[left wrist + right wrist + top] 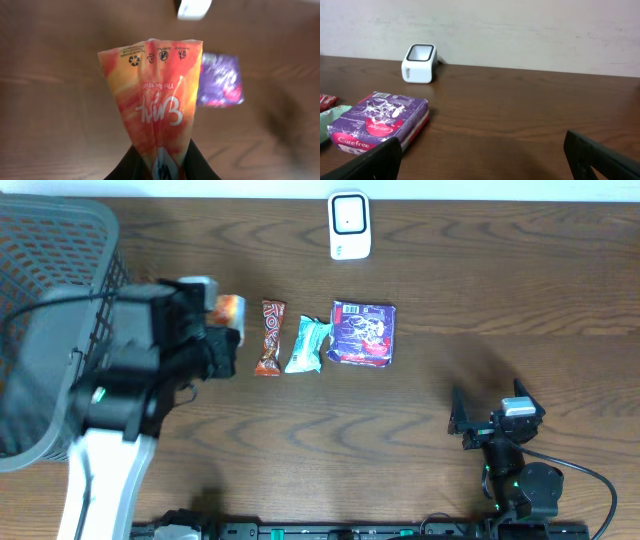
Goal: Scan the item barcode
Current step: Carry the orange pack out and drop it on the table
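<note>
At the far left a grey mesh basket point(40, 300) stands on the bench point(450, 280). The left arm crosses part of it. Just right of the basket, the left fingers point(215, 340) are nearly closed, pinching the orange packet point(228, 310) by its lower end and holding it above the wood. In the left wrist view the orange packet point(155, 105) fans upward from the dark fingers point(200, 165). It shows a row of small recycling symbols along its top edge and white script upside down, which I cannot read.

Next lie a brown-and-red bar point(270, 337), a teal wrapper point(307, 345) and a purple pack point(362, 332), side by side. The right wrist view reads "Carefree" on a red band of the purple pack point(380, 122).

Behind them, near the far edge, sits the white scanner point(349, 225), well apart from the held packet.

At the right the right fingers point(458, 415) stand spread wide with nothing between them, low over bare wood.
</note>
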`<state>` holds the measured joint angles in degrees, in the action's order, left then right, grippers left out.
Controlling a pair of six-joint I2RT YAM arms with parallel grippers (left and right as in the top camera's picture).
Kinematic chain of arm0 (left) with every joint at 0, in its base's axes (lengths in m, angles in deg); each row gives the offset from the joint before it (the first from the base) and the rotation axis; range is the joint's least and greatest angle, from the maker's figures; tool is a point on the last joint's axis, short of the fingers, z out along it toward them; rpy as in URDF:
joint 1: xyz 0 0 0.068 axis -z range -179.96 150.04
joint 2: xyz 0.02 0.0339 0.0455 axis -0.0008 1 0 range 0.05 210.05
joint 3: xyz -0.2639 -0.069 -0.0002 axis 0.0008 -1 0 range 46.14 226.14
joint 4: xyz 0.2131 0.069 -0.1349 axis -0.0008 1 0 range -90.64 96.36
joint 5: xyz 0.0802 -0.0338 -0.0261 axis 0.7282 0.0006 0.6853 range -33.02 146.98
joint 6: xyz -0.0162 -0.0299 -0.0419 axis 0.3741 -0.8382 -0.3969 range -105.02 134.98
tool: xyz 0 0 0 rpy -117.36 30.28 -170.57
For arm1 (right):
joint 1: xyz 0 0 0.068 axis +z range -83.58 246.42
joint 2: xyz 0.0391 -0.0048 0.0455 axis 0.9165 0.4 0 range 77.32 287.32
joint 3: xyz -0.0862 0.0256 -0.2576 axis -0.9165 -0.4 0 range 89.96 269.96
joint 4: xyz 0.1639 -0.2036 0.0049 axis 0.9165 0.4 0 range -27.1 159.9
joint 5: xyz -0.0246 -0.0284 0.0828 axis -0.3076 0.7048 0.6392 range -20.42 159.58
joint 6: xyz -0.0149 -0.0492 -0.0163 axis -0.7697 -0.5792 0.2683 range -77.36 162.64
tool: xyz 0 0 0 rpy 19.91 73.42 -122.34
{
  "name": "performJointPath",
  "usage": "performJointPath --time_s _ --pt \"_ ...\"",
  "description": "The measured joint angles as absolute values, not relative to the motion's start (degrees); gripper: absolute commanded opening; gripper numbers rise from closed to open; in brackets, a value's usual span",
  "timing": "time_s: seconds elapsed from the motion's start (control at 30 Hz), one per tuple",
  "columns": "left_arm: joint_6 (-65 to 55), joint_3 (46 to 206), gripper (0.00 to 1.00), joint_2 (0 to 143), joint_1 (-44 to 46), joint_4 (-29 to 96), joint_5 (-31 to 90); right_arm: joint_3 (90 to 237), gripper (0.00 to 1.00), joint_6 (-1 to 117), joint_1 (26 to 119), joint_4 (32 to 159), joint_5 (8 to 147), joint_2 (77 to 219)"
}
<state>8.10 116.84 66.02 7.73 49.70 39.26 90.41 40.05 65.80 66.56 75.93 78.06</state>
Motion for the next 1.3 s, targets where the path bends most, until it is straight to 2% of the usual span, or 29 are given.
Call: performJointPath --time_s 0.2,0.23,0.27,0.3,0.4,0.43,0.53,0.57,0.77,1.07,1.13,1.17,1.3 --pt "9.11 116.75 0.08 79.55 9.04 49.48 39.26 90.41 0.99 40.05 65.80 66.56 75.93 78.06" --pt "9.22 116.73 0.17 82.76 9.13 49.46 39.26 90.41 0.99 40.05 65.80 66.56 75.93 78.06" --pt "9.24 116.71 0.32 83.94 9.13 49.46 39.26 90.41 0.99 40.05 65.80 66.56 75.93 78.06" --pt "9.55 116.71 0.39 86.33 9.15 49.46 39.29 90.41 0.99 40.03 65.80 66.56 75.93 78.06" --pt "9.48 116.71 0.42 92.38 9.17 49.46 39.33 90.41 0.99 40.05 65.80 66.56 75.93 78.06" --pt "9.50 116.68 0.49 93.98 9.17 49.46 39.40 90.41 0.99 40.05 65.80 66.56 75.93 78.06" --pt "9.74 116.66 0.57 97.30 9.17 49.51 40.42 90.41 0.99 40.05 65.80 66.56 75.93 78.06" --pt "9.72 116.66 0.64 97.71 9.15 49.55 40.82 90.41 0.99 40.05 65.80 66.56 75.93 78.06" --pt "9.22 118.80 0.89 96.07 8.75 53.79 41.95 90.41 0.99 40.05 65.80 66.56 75.93 78.06" --pt "7.12 128.36 0.94 79.94 0.82 57.55 42.30 90.41 0.99 40.05 65.80 66.56 75.93 78.06" --pt "5.72 128.66 0.95 75.09 -3.38 57.48 42.28 90.41 0.99 40.03 65.80 66.59 75.93 78.06" --pt "5.13 128.79 1.00 72.93 -5.65 57.51 42.35 90.41 0.99 40.05 65.80 66.56 75.93 78.06" --pt "2.29 128.90 0.98 65.50 -16.95 58.03 42.41 90.41 0.99 40.05 65.80 66.56 75.93 78.06"
